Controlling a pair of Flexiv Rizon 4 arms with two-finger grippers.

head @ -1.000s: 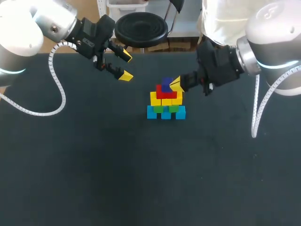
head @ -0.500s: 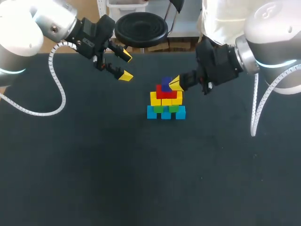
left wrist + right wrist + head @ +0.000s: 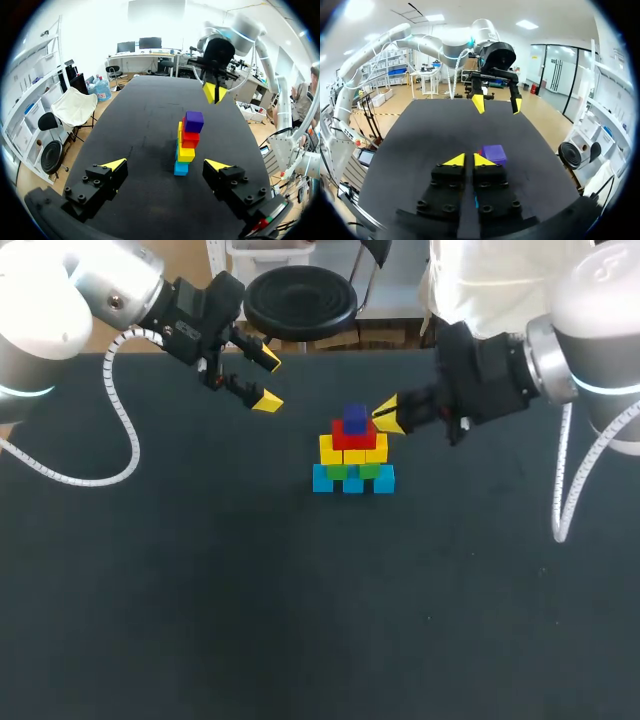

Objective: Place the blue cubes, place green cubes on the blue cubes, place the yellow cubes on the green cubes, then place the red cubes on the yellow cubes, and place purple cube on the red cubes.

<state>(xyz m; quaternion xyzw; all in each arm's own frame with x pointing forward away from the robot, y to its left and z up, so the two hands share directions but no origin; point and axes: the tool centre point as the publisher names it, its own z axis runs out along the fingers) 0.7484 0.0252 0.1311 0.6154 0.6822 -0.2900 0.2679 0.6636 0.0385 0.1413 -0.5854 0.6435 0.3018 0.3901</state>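
Head view: a black table (image 3: 200,590) with a small stepped stack (image 3: 353,455) of cubes just behind its middle. Our right claw (image 3: 388,413) has drawn back toward its own side since a second ago; its tips were against the purple cube (image 3: 355,420) and now sit just beside it, apart. Our left claw (image 3: 268,380) has not moved and hangs well apart from the stack, fingers spread wide, holding nothing. The stack stands upright. Its bottom row of blue cubes (image 3: 353,480) runs side to side, with green cubes (image 3: 350,470), yellow cubes (image 3: 353,450), red cubes (image 3: 353,437) and the single purple cube narrowing upward.

Left wrist view: our left claw (image 3: 165,165) is wide open and empty. The stack (image 3: 186,145) stands ahead of it, seen end-on, its rows running away from us, purple cube (image 3: 194,121) on top. The right claw (image 3: 215,92) hangs beyond the stack.

Right wrist view: our right claw (image 3: 469,160) has its fingers drawn almost together with nothing between them. The purple cube (image 3: 494,153) shows just beside one tip. The left claw (image 3: 497,104) hangs open across the table.
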